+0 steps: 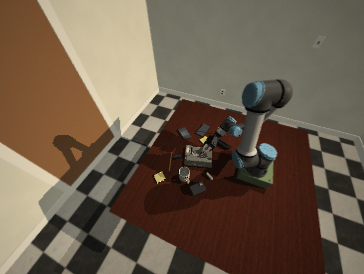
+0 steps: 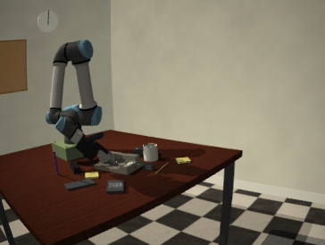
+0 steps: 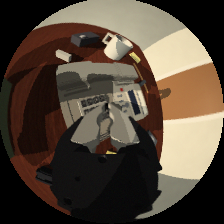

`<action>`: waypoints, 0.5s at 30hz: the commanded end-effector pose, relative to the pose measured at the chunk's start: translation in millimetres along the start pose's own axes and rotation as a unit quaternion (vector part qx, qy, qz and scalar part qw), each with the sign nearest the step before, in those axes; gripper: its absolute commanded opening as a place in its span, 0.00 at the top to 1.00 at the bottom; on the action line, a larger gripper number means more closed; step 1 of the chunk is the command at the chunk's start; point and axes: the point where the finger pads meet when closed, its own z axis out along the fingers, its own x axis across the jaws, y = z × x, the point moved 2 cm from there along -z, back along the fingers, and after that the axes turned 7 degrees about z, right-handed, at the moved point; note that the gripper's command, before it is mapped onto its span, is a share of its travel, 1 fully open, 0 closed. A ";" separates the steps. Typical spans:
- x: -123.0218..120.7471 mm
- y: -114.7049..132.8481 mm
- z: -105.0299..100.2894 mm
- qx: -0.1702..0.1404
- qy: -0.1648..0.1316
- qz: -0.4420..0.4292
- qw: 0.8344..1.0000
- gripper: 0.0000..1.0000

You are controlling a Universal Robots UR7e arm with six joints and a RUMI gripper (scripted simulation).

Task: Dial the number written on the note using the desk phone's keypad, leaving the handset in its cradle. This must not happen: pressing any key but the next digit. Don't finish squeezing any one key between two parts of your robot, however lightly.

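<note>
The grey desk phone [image 1: 198,155] lies in the middle of the dark red table; it also shows in the exterior view [image 2: 120,164] and in the wrist view [image 3: 100,95]. Its handset [image 3: 95,77] rests in the cradle along the far side. My gripper [image 3: 107,103] is shut with nothing between the fingers. Its joined fingertips point down at the keypad [image 3: 98,101] and stand at or just above a key; I cannot tell if they touch. In the top and exterior views the gripper [image 1: 206,147] [image 2: 107,156] is low over the phone. A yellow note [image 1: 159,177] [image 2: 183,160] lies apart from the phone.
A white mug [image 1: 184,174] [image 2: 150,152] [image 3: 117,46] stands by the phone. A pencil [image 2: 161,168], a calculator [image 2: 116,186], a second yellow pad [image 2: 92,174] and several dark flat items [image 1: 197,188] lie around. The arm's green base [image 1: 255,175] is at the right.
</note>
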 end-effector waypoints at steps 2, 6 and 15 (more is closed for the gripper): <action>0.0 0.5 0.3 0.000 0.000 0.000 1.000 1.00; -0.2 0.8 0.6 0.000 0.000 0.000 1.000 1.00; -0.5 1.2 1.1 0.000 0.000 0.000 1.000 1.00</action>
